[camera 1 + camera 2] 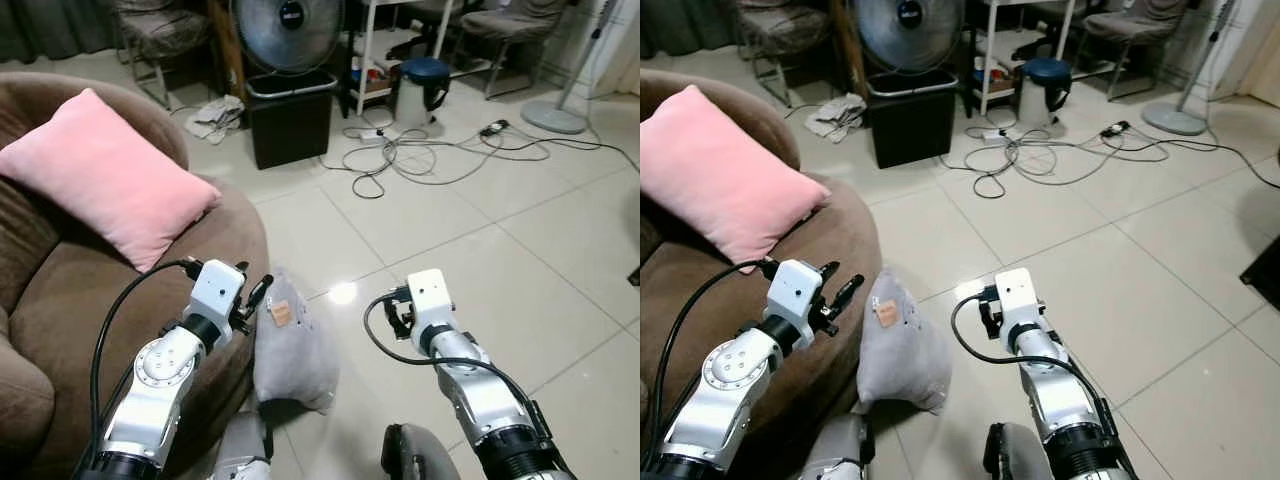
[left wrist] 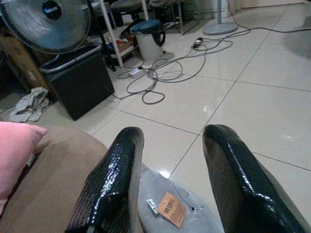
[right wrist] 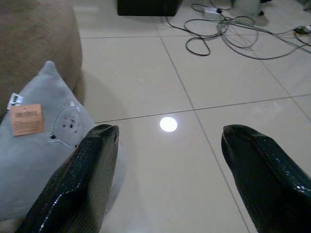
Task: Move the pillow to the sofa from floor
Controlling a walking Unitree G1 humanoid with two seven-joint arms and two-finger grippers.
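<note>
Two pillows are in sight: a pink pillow [image 1: 105,175] already lying on the brown sofa [image 1: 70,320], and the grey pillow [image 1: 292,350] that the task concerns, which stands on the tiled floor [image 1: 480,250] propped against the sofa's front edge, an orange tag [image 2: 168,209] near its upper corner. The left gripper [image 2: 170,179] hangs just above that corner, its fingers spread wide with nothing between them. The right gripper [image 3: 170,174] hovers over the floor just beside the pillow, its fingers likewise wide apart and empty. The pillow looks light, soft and floppy, so it will likely sag and fold when lifted; a pinch on the raised upper corner or along the top seam seems the surest hold, with the sofa seat close by for the drop.
</note>
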